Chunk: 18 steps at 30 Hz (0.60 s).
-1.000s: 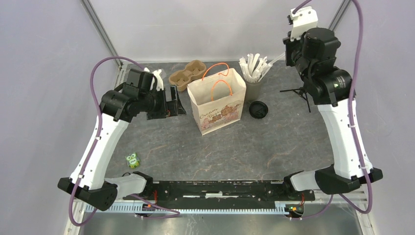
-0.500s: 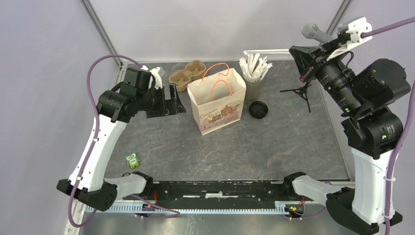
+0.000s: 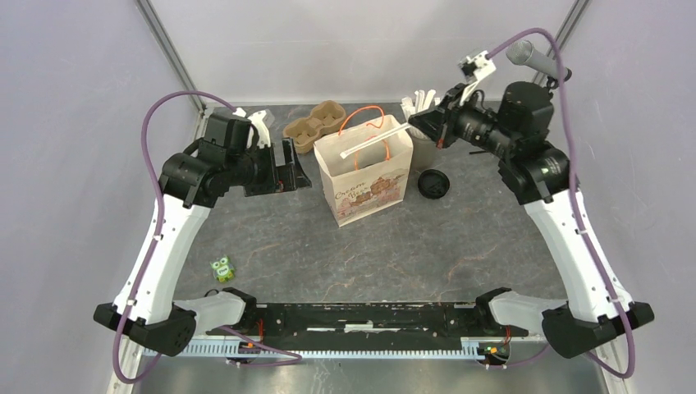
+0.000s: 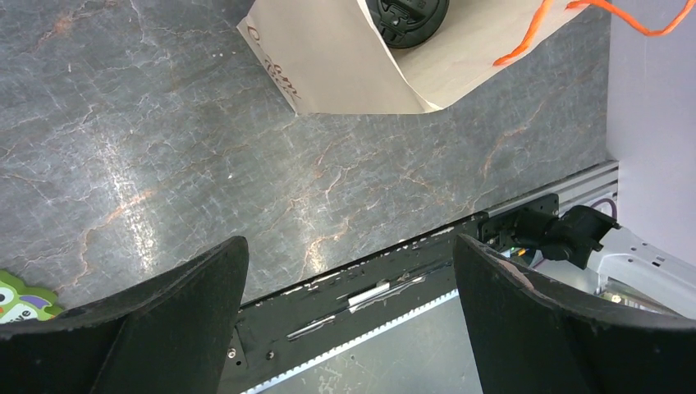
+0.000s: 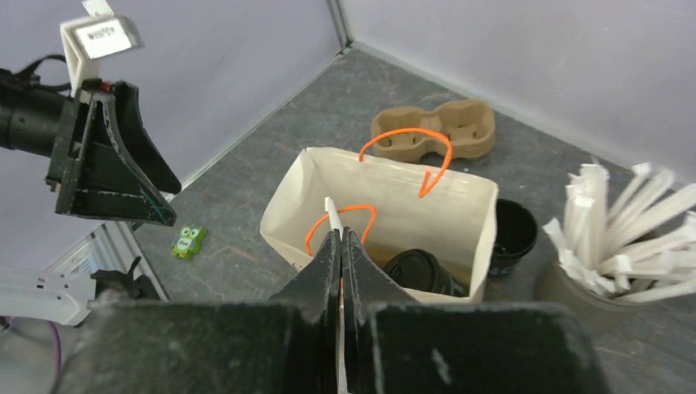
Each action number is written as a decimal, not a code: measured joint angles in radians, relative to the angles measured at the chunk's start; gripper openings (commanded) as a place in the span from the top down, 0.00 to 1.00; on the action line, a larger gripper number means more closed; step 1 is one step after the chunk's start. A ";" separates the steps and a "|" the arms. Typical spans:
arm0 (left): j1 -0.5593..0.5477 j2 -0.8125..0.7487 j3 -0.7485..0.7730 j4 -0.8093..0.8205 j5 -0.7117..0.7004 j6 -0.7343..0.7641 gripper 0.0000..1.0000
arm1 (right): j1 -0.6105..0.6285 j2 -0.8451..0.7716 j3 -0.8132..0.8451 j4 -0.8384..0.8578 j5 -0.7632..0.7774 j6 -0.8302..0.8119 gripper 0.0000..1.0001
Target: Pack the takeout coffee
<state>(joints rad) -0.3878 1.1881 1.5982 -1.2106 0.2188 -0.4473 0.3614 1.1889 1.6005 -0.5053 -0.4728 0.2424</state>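
**Coffee in the paper bag [image 3: 369,185]**

The right gripper [image 5: 340,246] is pinching a white stick [image 5: 332,212] above the open bag. The takeout coffee [image 5: 418,269] is sitting inside the bag. The left gripper [image 4: 349,246] is hovering wide open beside it.

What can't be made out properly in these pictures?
- Top view: the bottom of the paper bag, hidden by its own front wall.
- Right wrist view: the white stick's near end, hidden inside the shut right pincer.
- Left wrist view: the green toy, cut off by the picture edge and a finger of the open left pincer.
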 measured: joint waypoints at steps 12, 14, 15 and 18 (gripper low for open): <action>0.000 -0.005 0.000 0.013 -0.001 0.000 0.00 | 0.068 0.135 -0.119 0.156 -0.019 0.015 0.99; 0.000 -0.005 0.000 0.013 -0.001 0.000 0.00 | 0.071 0.159 -0.133 0.163 -0.016 0.019 0.98; 0.000 -0.005 0.000 0.014 -0.001 0.000 0.00 | 0.071 0.171 -0.134 0.166 -0.016 0.022 0.98; 0.000 -0.005 0.000 0.014 -0.002 0.000 0.00 | 0.075 0.211 -0.134 0.189 -0.022 0.040 0.97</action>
<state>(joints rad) -0.3874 1.1835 1.5982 -1.1961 0.2173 -0.4473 0.4362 1.3998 1.4670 -0.3161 -0.4946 0.2825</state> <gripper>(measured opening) 0.997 0.022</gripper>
